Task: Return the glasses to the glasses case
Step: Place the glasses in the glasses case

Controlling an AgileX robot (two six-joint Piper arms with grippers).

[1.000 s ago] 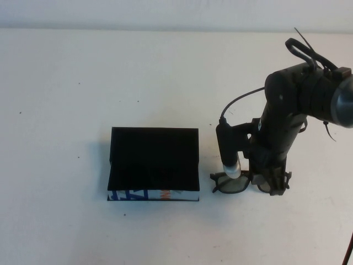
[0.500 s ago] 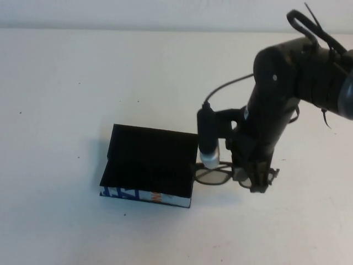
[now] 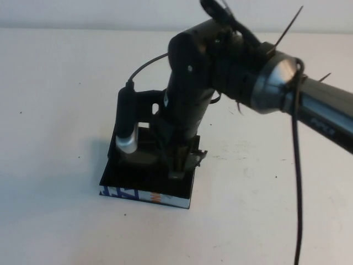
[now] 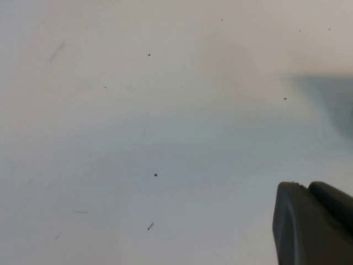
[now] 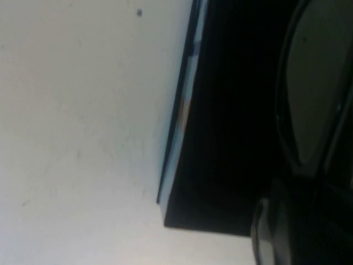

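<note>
The glasses case (image 3: 128,192) lies open on the table, with black lining and a white front side printed in blue and orange. My right gripper (image 3: 179,167) hangs over the case's right half and is shut on the glasses (image 3: 144,158), whose dark frame and greyish lens sit low over the lining. In the right wrist view a lens (image 5: 322,77) shows above the black lining (image 5: 231,110), beside the case's front side (image 5: 185,105). My left gripper (image 4: 311,221) is out of the high view; it looks shut, over bare table.
The white table (image 3: 66,83) surrounds the case on all sides. The right arm (image 3: 287,94) and its cable (image 3: 297,182) reach in from the right. A black wrist camera (image 3: 126,124) hangs over the case's left half.
My right gripper has carried the glasses left, from the table beside the case to over its open inside. The case has turned slightly.
</note>
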